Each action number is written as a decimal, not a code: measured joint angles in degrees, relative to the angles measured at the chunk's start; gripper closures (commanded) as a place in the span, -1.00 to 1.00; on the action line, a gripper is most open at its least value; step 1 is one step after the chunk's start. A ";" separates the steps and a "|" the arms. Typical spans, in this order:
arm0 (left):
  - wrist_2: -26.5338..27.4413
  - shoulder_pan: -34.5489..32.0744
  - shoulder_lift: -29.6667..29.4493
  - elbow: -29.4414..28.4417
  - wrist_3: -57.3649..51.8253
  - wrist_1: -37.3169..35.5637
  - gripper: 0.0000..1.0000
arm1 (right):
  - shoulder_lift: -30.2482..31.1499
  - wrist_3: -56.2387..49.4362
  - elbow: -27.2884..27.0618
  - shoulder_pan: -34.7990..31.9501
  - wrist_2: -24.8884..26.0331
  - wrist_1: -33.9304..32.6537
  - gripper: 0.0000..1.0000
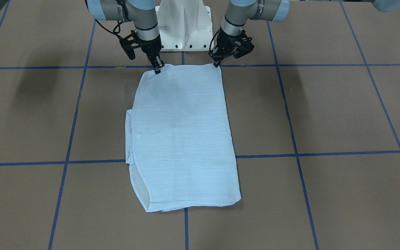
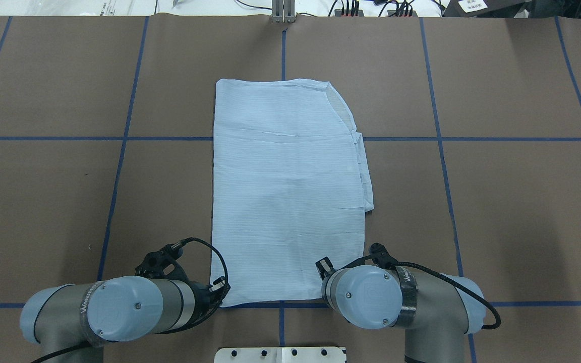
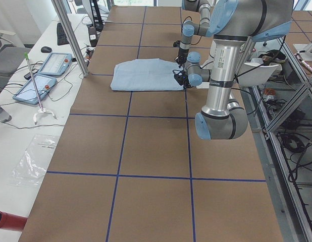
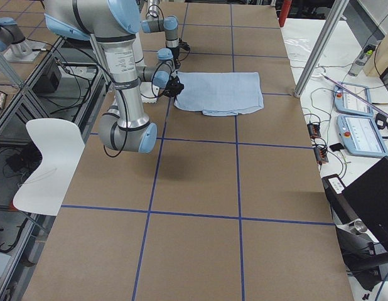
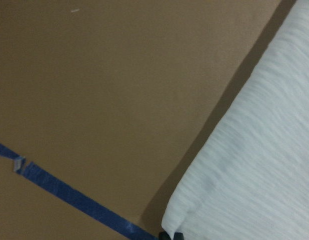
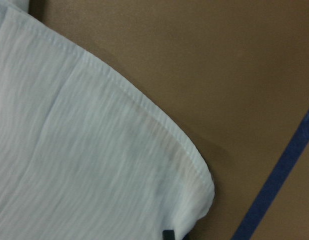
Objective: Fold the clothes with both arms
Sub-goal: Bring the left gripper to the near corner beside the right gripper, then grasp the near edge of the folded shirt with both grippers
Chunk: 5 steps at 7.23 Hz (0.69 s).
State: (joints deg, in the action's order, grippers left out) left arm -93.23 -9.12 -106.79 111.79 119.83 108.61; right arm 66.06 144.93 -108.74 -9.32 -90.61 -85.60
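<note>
Closest to each wrist lens sat a corner of the shirt, with a dark fingertip just showing at 6 o'clock beneath it. In the front-facing view the left gripper was pinched narrow on the shirt's 1 o'clock corner and the right gripper on its 11 o'clock corner. Both looked clamped on the hem, though the cloth hid the pads. From those 2 corners the shirt ran flat down the table toward 6 o'clock as a long rectangle, its sides already folded in and an under-layer poking out along the 8 o'clock edge. It looked thin, light and limp, likely to sag between the grips and slide easily on the brown top, so holding the 2 corners taut and level seemed the sound way to carry that edge over. Blue tape lines crossed the table. A white pedestal stood at 12 o'clock behind the grippers, probably no hindrance to a fold toward 6 o'clock, and tablets sat well apart on a side bench
</note>
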 measured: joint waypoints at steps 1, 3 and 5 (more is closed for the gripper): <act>-0.04 -0.04 0.04 0.58 -0.10 -0.06 1.00 | 0.09 0.02 -0.15 0.03 0.01 0.00 1.00; -0.29 -0.04 1.59 4.56 -0.15 -0.11 1.00 | 0.34 0.19 -1.16 0.07 0.45 -0.02 1.00; -1.08 -0.12 3.93 11.39 0.00 -0.21 1.00 | 1.22 1.20 -7.04 0.04 1.24 -3.13 1.00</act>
State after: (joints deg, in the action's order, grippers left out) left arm -94.31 -9.25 -102.87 123.18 119.83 108.41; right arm 67.28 146.13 -115.78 -9.27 -89.38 -88.74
